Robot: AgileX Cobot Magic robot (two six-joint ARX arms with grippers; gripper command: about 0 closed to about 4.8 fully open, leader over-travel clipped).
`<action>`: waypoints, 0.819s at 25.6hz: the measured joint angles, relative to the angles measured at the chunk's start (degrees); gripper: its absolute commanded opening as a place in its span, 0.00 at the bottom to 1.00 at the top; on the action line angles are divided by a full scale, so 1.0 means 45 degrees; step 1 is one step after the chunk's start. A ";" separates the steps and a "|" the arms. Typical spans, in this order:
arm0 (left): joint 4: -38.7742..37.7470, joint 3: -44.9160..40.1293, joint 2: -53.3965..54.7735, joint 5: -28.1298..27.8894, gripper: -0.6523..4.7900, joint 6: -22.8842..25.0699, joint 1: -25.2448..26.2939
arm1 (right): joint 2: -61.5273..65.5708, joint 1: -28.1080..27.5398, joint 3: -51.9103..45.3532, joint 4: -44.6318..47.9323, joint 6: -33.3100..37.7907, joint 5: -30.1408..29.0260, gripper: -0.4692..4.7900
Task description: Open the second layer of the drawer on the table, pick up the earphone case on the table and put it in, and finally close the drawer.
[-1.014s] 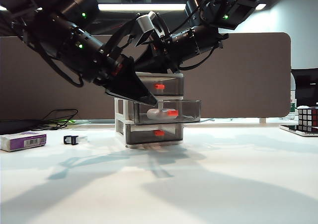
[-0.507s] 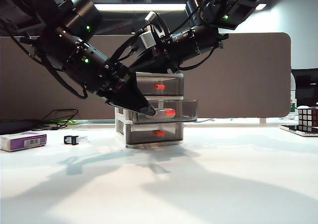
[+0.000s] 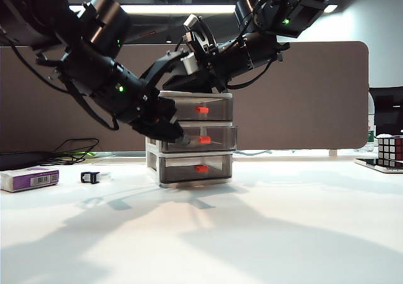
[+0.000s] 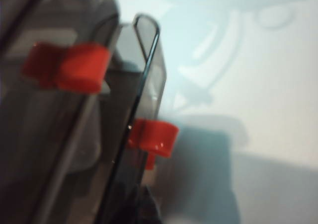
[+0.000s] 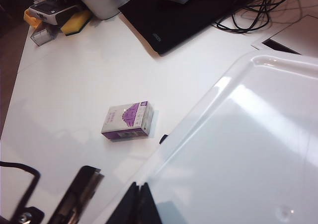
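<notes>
Nearly closed, the left gripper [image 3: 178,135] presses its tip against the front of the second layer [image 3: 200,139], just beside that drawer's red handle [image 3: 204,140]. Right behind the tip, this middle tray of the drawer [image 3: 194,139] cabinet still sticks out a little past the trays above and below, not yet fully home. The left wrist view, blurred, shows the tray's edge and handle [image 4: 153,137] close up. Above and beyond the left gripper, the right gripper [image 5: 139,204] rests with its fingers together on the cabinet's white top [image 5: 248,149], apparently steadying it. Nothing of the earphone case shows through the smoky front from here; I judge it lies inside the middle tray, but cannot confirm it. The top and bottom trays look empty. Away to the outer side of the left gripper, a white-and-purple box [image 3: 28,179] and a small black clip [image 3: 90,177] lie on the table [image 3: 252,233]. The risk now: an off-centre push could skew the tray so it jams, or slide the light cabinet backward.
</notes>
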 measured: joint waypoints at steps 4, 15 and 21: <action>0.0083 -0.0005 0.0330 -0.0627 0.11 0.0005 -0.0044 | 0.0000 -0.0005 0.0000 0.0005 0.0000 0.0039 0.08; 0.1598 -0.0019 0.0408 -0.2137 0.11 -0.0563 -0.0092 | 0.0005 -0.0005 0.0000 0.0044 -0.0010 0.0063 0.08; -0.0194 -0.0015 -0.0223 -0.0962 0.11 -0.0801 -0.0029 | -0.0005 -0.0005 0.0000 0.0015 -0.0112 0.0087 0.08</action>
